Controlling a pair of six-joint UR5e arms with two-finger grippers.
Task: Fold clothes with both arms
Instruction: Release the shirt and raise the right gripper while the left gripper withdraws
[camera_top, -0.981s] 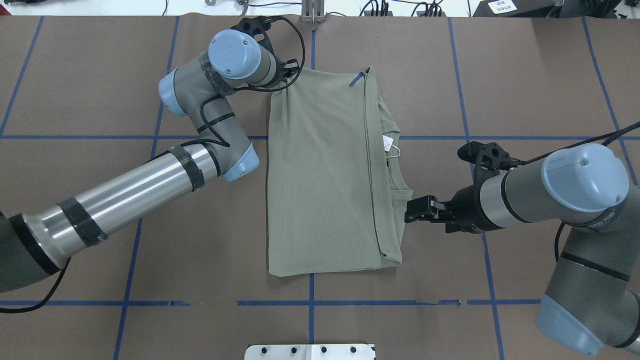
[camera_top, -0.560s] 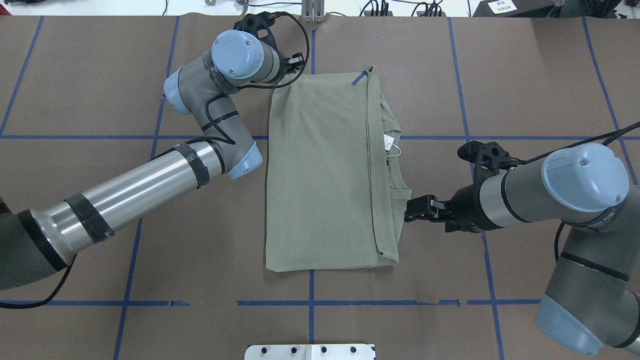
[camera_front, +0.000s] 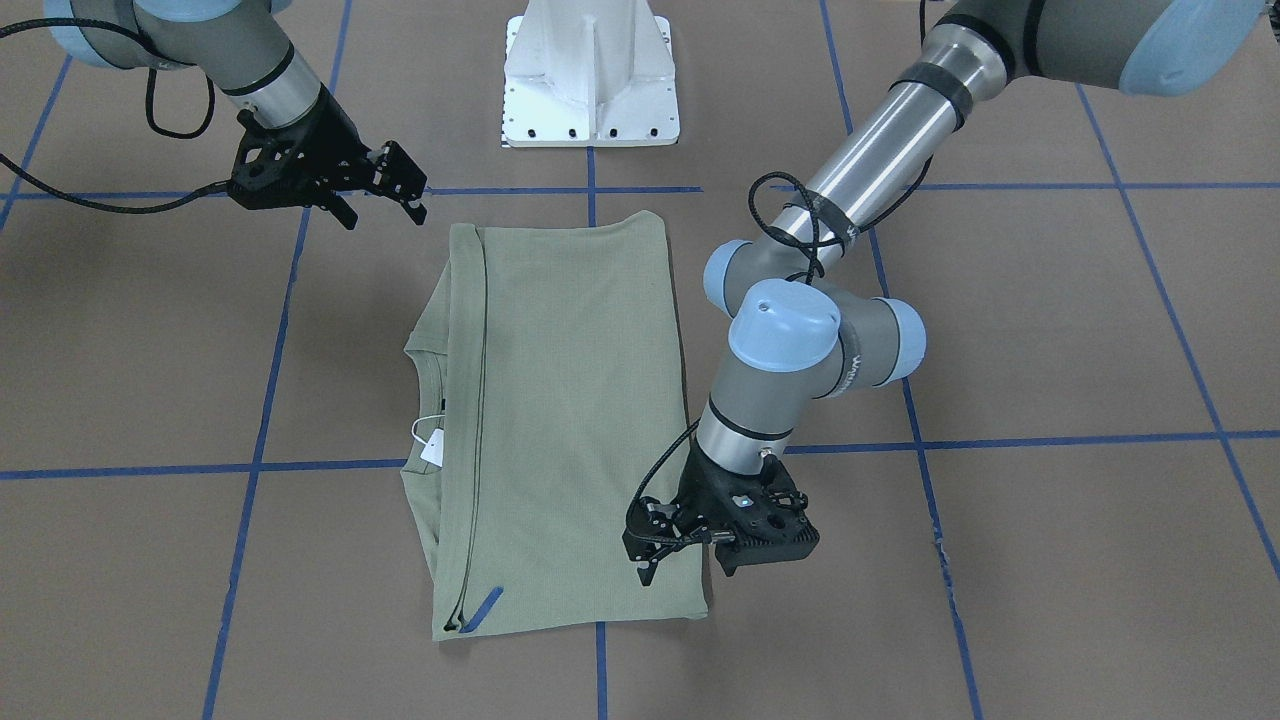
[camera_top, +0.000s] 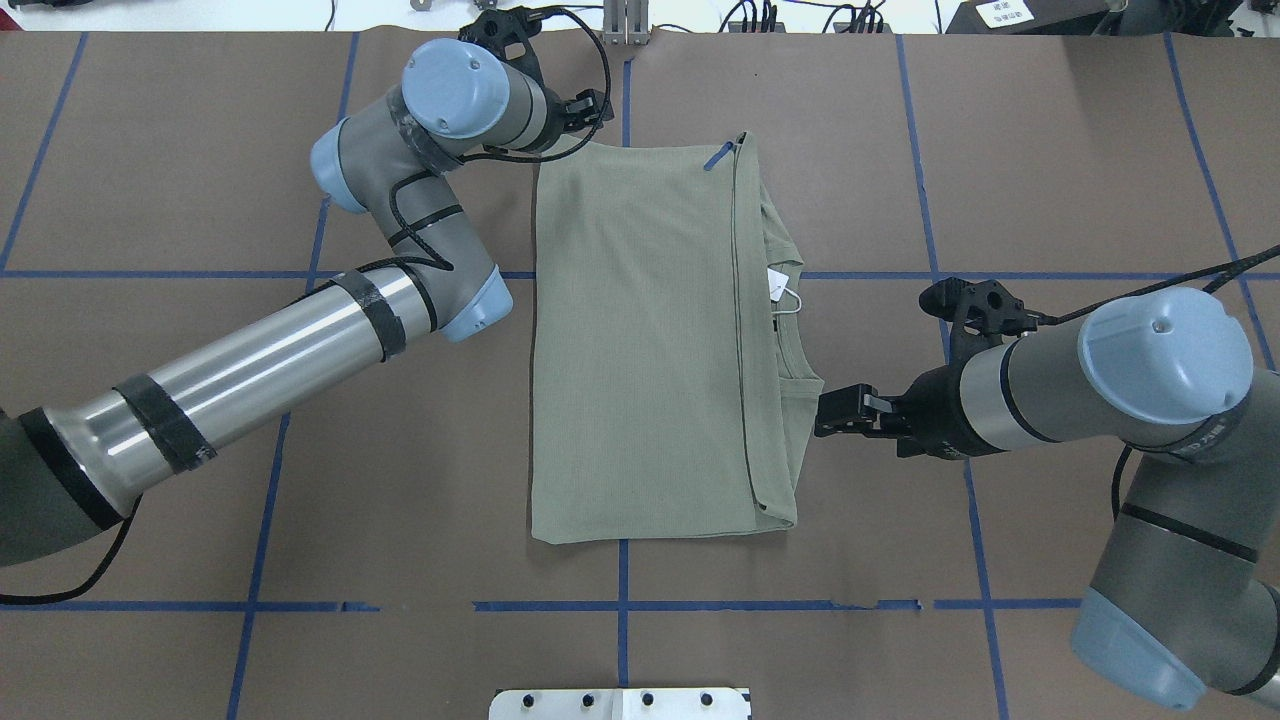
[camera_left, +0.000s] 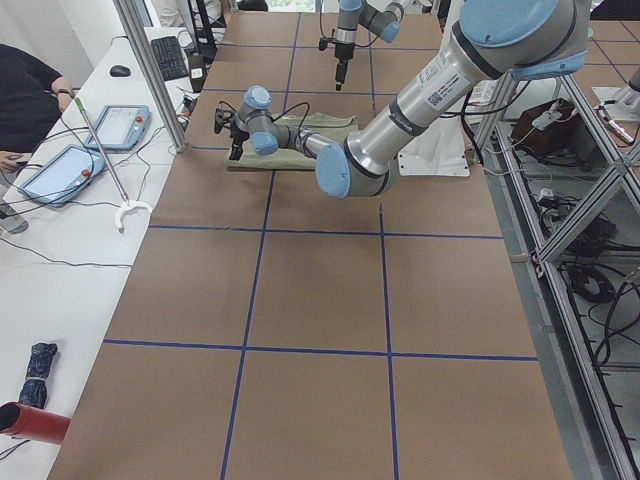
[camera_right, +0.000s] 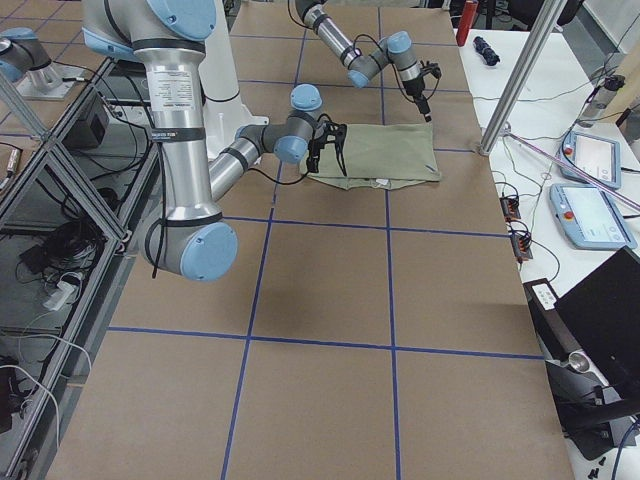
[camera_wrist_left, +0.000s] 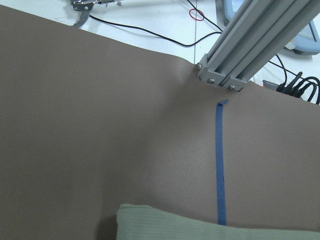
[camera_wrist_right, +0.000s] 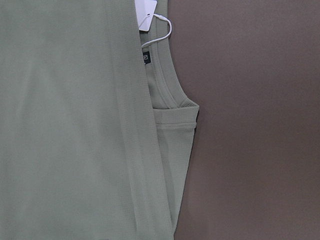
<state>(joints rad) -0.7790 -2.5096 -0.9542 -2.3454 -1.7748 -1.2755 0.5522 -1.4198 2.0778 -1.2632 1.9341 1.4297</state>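
Left hand (camera_front: 682, 566) has drawn back off shirt (camera_top: 640, 350), spread like right hand (camera_top: 828, 415); tag (camera_top: 775, 284) lettering unreadable.

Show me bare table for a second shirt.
Widest bare patches: the far right corner beyond the right arm, and the far left corner beyond the left arm. A narrower strip runs between the shirt and the pedestal. It is crowded beside the shirt, where the left gripper and right gripper hang.

One camera looked down on my bench (camera_top: 1050, 150) from behind my shoulders; another faced me from across it. Two watched from its ends. Both wrist cameras hung close over the sage-green shirt (camera_wrist_right: 75, 125), which every view shared.
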